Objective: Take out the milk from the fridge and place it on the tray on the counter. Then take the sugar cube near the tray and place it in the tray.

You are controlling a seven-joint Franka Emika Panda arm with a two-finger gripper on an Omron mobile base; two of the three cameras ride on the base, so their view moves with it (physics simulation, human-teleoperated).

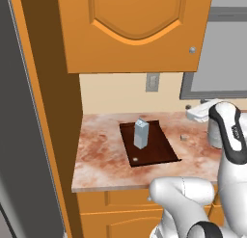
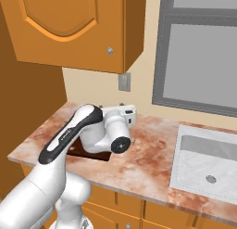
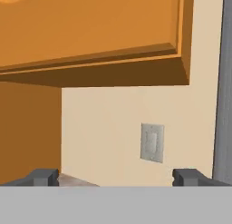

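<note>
The milk, a pale blue-grey carton, stands upright on the dark brown tray, which lies on the marbled counter. Just right of the tray, the tiny grey sugar cube sits on the counter. My gripper is open with nothing between its widely spread fingertips. It faces the back wall. The white hand hovers above and behind the sugar cube, to the right of the tray. My arm covers most of the tray in the right base view. The fridge's dark grey side fills the far left.
An orange wall cabinet hangs low over the counter. A wall outlet sits on the cream wall ahead of the hand. A white sink lies to the right, under a grey-framed window.
</note>
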